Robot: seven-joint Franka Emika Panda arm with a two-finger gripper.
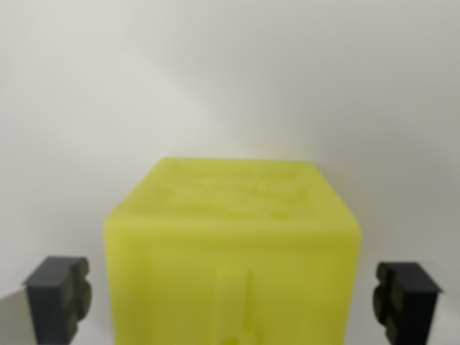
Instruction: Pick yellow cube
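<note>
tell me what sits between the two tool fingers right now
In the wrist view, the yellow cube sits between the tool's fingers, with a narrow bare gap on each side.

The yellow cube (231, 248) looks like plastic, matt to faintly satiny, its top face carrying shallow raised relief and its front a moulded ridge. The tool's (231, 305) dark fingertips (57, 295) appear as matt black plastic with stepped edges. The counter (230, 79) is smooth, pale and matt.

No legible text — blurred relief (yellow cube (231, 251))
</note>
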